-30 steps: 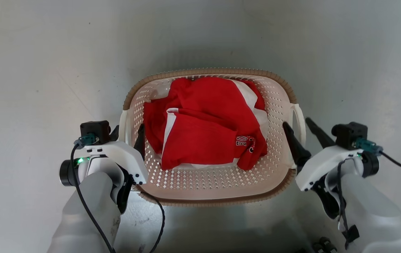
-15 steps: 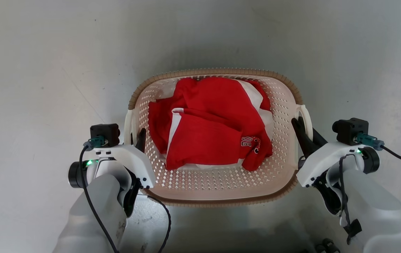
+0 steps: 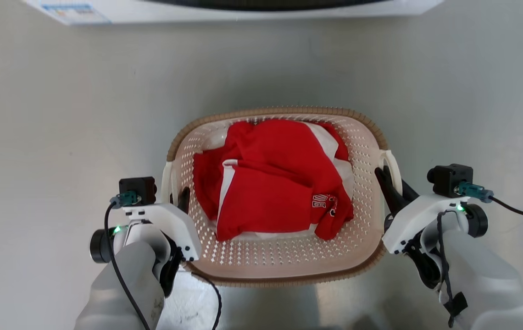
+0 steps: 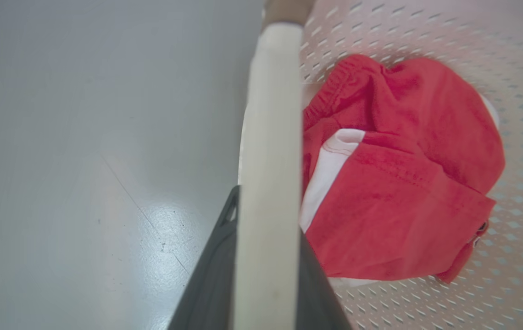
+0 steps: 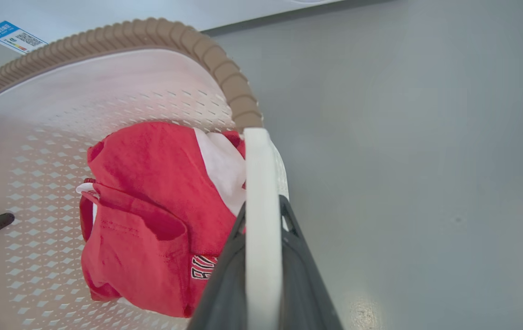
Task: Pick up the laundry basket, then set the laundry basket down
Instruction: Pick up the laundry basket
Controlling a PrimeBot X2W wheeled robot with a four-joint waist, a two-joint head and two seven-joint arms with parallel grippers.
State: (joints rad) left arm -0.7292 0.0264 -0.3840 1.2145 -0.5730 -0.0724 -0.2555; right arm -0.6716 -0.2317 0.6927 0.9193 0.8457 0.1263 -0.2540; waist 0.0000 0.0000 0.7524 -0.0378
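The laundry basket [image 3: 280,111] is at the middle of the head view, with floor [image 3: 59,119] on every side and an appliance [image 3: 252,11] at its 12 o'clock, well apart. A garment [image 3: 270,183] lies in the basket, bunched from the centre toward 12 o'clock, leaving the bottom bare at 6 o'clock. The left gripper [image 3: 175,195] is at the basket's 9 o'clock, astride the left handle [image 3: 166,178]. The right gripper [image 3: 394,182] is at 3 o'clock, astride the right handle [image 3: 395,166]. Each has one finger on either side of its handle.
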